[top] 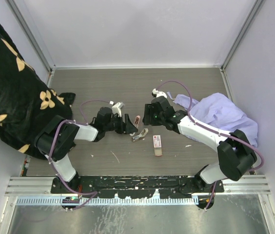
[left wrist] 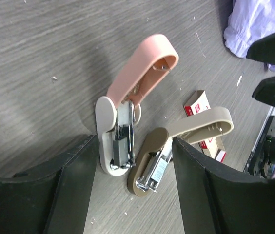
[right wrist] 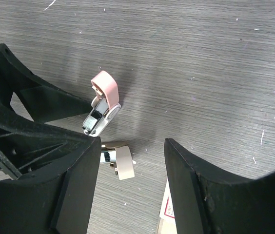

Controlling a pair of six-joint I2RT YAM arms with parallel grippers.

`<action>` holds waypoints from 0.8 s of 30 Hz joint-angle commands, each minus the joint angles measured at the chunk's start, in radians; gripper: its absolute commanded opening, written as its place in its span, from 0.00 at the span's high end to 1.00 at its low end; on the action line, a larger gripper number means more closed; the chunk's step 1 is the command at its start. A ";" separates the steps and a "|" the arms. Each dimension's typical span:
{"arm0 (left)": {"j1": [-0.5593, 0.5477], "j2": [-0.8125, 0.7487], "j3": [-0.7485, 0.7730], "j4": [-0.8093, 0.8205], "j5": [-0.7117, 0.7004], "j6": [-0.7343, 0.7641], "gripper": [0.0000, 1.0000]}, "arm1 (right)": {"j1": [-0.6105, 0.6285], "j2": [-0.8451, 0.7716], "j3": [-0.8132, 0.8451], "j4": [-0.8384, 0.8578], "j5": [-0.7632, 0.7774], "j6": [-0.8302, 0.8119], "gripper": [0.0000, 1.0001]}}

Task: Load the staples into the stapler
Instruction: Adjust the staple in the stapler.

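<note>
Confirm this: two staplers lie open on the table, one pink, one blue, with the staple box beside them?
No. The second stapler is tan, not blue; the left wrist view shows it. The pink stapler and staple box are as said.

Logged black cloth with tan flower print (top: 10,83) heaped well left of left claw (top: 129,125), over left edge of grey wood-grain table (top: 127,87). Logged crumpled lavender cloth (top: 220,114) right of right claw (top: 146,118), near it. Noted pale sliver (top: 114,156) on near side of left claw, apart from it. Noted ribbed metal rail (top: 30,185) farther toward near edge.
</note>
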 commanded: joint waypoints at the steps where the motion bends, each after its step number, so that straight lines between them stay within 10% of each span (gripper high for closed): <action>1: -0.007 -0.073 -0.025 0.023 0.021 -0.011 0.37 | -0.004 -0.039 0.007 0.042 -0.001 -0.001 0.40; 24: -0.007 -0.087 0.023 -0.147 -0.103 -0.140 0.68 | -0.004 -0.041 0.004 0.027 0.001 0.002 0.39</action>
